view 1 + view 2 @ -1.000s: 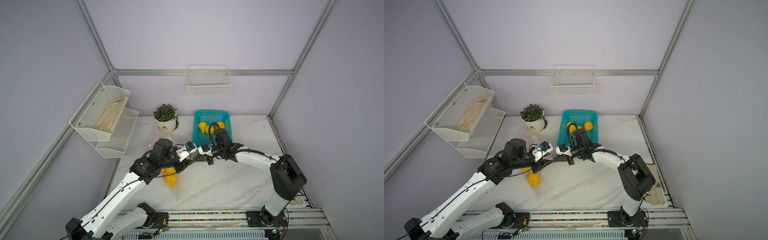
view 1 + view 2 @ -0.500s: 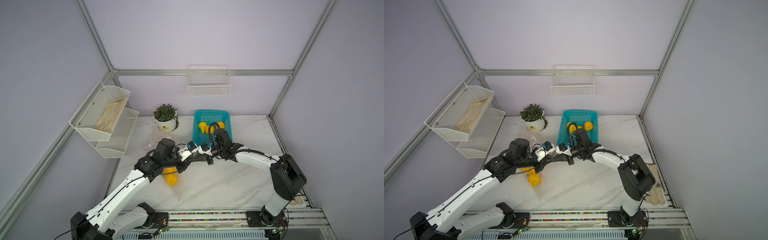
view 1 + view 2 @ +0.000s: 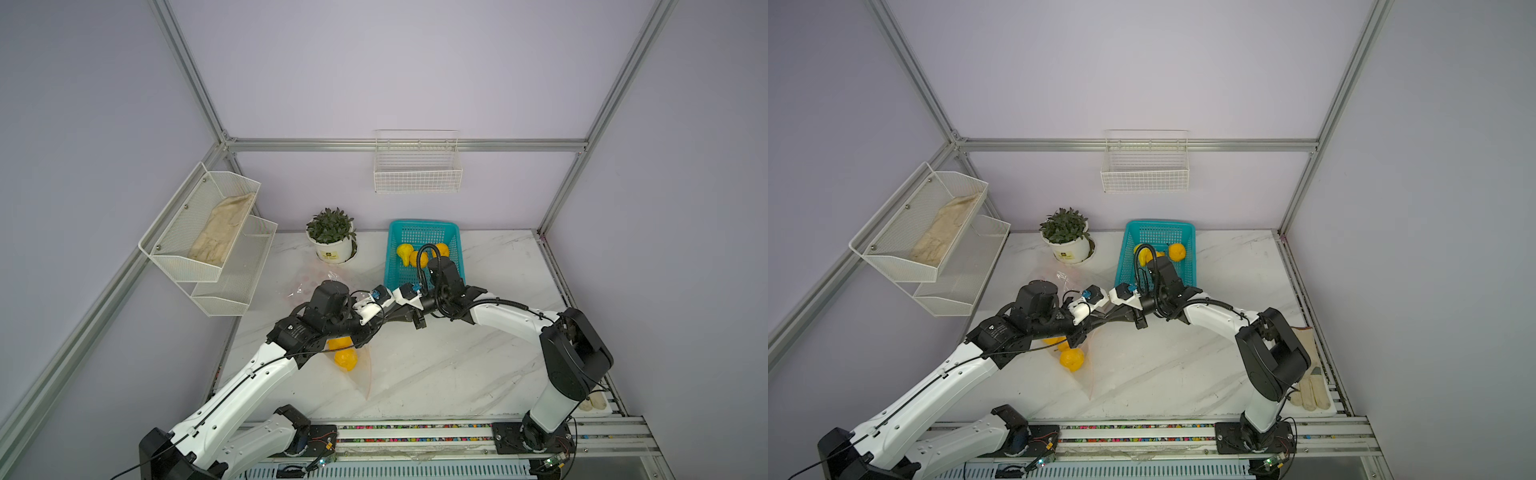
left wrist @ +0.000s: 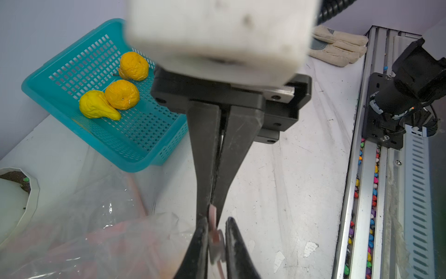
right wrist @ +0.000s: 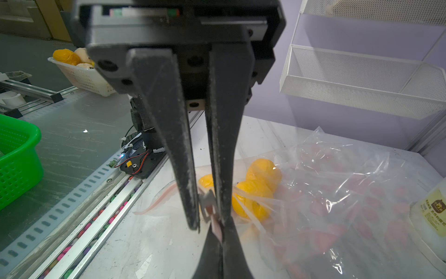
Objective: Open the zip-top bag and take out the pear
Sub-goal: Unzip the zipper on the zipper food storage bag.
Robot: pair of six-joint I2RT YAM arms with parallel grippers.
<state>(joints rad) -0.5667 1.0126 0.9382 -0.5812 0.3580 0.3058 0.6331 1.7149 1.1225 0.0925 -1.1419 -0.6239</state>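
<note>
On the white marbled tabletop [image 3: 457, 365] between lilac walls [image 3: 415, 83], the yellow pear [image 5: 253, 195] lies inside the clear plastic zip-top bag [image 5: 337, 181], just behind its pink zip edge, which the left gripper [image 5: 208, 215] and right gripper [image 4: 210, 200] both pinch, tip to tip.

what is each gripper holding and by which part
The left gripper pinches the slider on the bag; the right gripper clamps the pink zip strip beside it.

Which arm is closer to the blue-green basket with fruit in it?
Right. The right arm has its wrist at the near end of the basket; the left arm is farther off, above the zip-top bag.
</note>
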